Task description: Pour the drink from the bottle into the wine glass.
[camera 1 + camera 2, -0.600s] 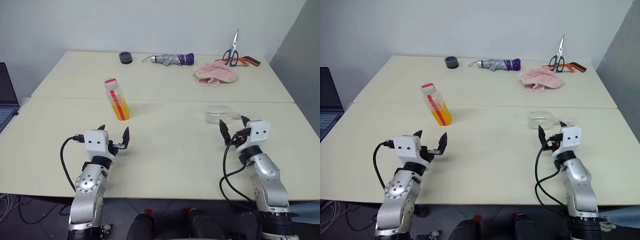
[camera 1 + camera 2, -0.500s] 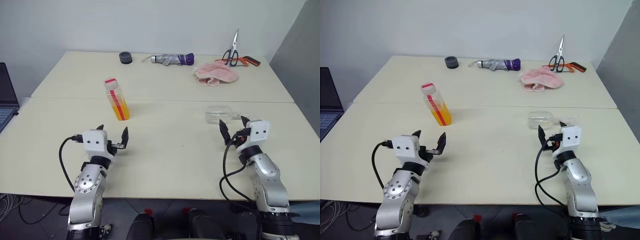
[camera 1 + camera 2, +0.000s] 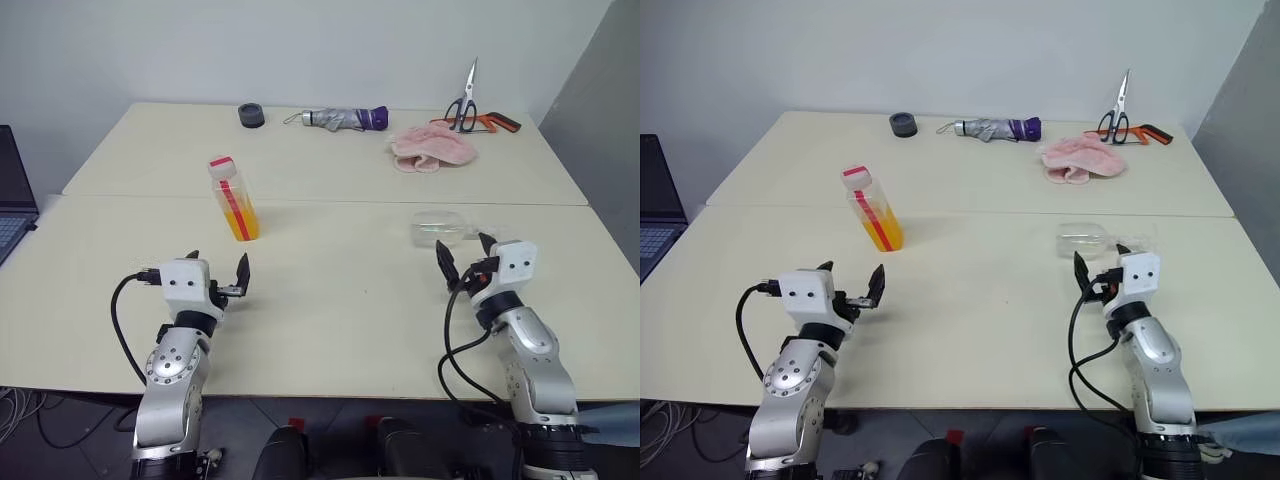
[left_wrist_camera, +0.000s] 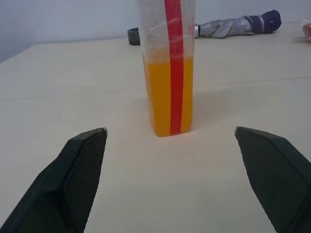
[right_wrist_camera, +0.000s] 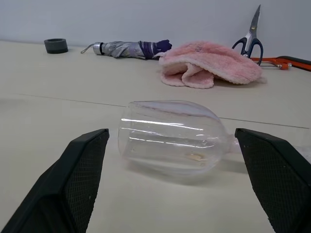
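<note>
Left wrist view: bottle (image 4: pixel 167 68) bears red stripe, no writing.

**Camera positions**

Both eye views look forward and down from the head, sharing the whole pale beige counter (image 3: pixel 330 290). Each wrist camera sits low, looking level between its own jaws: left faces the clear red-striped bottle (image 4: pixel 167 68) closely, right the toppled clear stemmed glass (image 5: pixel 170 136).

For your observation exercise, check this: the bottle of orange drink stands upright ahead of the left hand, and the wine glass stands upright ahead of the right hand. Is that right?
Not quite. The wine glass lies on its side on the table, as the right wrist view shows. The rest holds: the bottle of orange drink stands upright ahead of the left hand, and the glass is ahead of the right hand.
</note>
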`<state>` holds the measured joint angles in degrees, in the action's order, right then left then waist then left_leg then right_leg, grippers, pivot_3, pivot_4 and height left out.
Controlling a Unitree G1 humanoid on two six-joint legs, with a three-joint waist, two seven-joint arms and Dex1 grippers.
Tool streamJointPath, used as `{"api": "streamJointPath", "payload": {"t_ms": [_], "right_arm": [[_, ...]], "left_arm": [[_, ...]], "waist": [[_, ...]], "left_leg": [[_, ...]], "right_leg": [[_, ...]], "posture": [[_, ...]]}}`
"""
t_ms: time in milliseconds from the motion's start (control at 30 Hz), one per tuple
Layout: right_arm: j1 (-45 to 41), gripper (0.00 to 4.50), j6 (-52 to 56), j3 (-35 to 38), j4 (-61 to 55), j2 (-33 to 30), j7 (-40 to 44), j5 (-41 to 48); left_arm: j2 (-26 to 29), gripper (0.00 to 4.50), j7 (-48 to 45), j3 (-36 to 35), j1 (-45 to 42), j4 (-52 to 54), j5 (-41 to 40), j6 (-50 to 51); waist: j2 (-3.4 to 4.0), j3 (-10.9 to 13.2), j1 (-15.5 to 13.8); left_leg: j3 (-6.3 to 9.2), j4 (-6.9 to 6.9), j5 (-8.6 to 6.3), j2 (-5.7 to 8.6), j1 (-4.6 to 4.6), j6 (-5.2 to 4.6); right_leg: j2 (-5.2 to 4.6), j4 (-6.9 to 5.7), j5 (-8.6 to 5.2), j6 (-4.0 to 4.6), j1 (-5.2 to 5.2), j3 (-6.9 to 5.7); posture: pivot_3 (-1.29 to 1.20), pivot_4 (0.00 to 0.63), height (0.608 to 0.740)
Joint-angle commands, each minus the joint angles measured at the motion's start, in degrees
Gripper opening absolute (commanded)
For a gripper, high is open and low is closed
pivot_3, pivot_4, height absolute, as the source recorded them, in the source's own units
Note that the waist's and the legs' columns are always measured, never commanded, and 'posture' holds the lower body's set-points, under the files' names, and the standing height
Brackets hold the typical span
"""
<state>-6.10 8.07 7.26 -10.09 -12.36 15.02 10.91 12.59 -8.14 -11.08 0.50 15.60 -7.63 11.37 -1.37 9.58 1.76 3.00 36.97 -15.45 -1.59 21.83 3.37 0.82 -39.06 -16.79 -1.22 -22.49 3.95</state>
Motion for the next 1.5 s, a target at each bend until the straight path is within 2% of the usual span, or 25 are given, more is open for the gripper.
{"api": "streamJointPath", "payload": {"t_ms": [33,300,467,600,767,1133,1300,1500], "right_arm": [[-0.1,4.43,-0.6,0.0,-2.1,0.1,0.5,1.0],[0.3,4.43,-0.7,-0.1,-2.0,-0.3,1.6,1.3],[0.9,4.43,-0.7,-1.1,-2.2,-1.1,4.1,1.9],[1.0,4.43,-0.2,-2.9,-3.5,-2.8,7.3,2.2],[-0.8,4.43,6.4,-4.0,-8.4,-6.1,11.9,7.1],[-7.1,4.43,20.0,-7.1,-13.2,-14.4,22.9,16.8],[-8.4,4.43,19.5,-6.8,-10.5,-15.7,26.5,18.2],[-9.1,4.43,16.4,-7.0,-7.2,-14.7,26.4,16.3]], "left_arm": [[0.2,4.5,0.8,-1.3,-0.8,3.3,-0.4,-0.5],[0.3,4.5,1.7,-1.1,-0.6,4.4,0.0,3.4],[0.6,4.5,2.2,-0.7,-0.7,4.1,1.4,3.2],[0.1,4.5,1.4,-1.2,-1.3,4.1,-0.7,4.0],[0.8,4.5,2.7,-2.0,-2.3,3.7,0.2,6.1],[1.2,4.5,6.8,-2.4,-10.8,5.7,0.8,15.5],[1.4,4.5,6.9,-1.5,-14.1,3.5,1.3,17.0],[0.2,4.5,8.3,-0.2,-17.6,1.6,2.6,17.1]], "waist": [[0.0,0.0,0.0],[0.0,0.0,0.0],[0.0,0.0,0.0],[0.0,0.0,0.0],[0.0,0.0,0.0],[-0.04,0.0,-0.1],[-0.05,0.0,-0.1],[-0.05,0.0,-0.1]], "left_leg": [[0.0,0.0,0.0,0.0,0.0,0.0],[0.0,0.0,0.0,0.0,0.0,0.0],[0.0,0.0,0.0,0.0,-0.01,0.0],[0.0,0.01,0.0,0.0,-0.01,0.0],[0.03,0.01,0.0,0.0,-0.01,0.0],[0.15,0.08,0.0,0.06,-0.04,0.0],[0.17,0.06,0.0,0.06,-0.03,0.0],[0.18,0.07,0.0,0.06,-0.03,0.0]], "right_leg": [[0.0,0.0,0.0,0.0,0.0,0.0],[0.0,0.0,0.0,0.0,0.01,0.0],[0.0,0.0,0.0,0.0,0.01,0.0],[0.0,0.0,0.0,0.0,0.01,0.0],[0.0,0.0,0.0,0.0,0.03,-0.02],[0.0,0.03,0.01,-0.02,0.15,-0.16],[0.0,0.04,0.02,-0.02,0.16,-0.18],[0.0,0.03,0.03,-0.02,0.16,-0.18]], "posture": [[0.0,0.15,0.74],[0.0,0.15,0.74],[0.0,0.15,0.74],[0.0,0.15,0.74],[0.0,0.15,0.74],[0.0,0.15,0.74],[0.0,0.15,0.74],[0.0,0.15,0.74]]}}
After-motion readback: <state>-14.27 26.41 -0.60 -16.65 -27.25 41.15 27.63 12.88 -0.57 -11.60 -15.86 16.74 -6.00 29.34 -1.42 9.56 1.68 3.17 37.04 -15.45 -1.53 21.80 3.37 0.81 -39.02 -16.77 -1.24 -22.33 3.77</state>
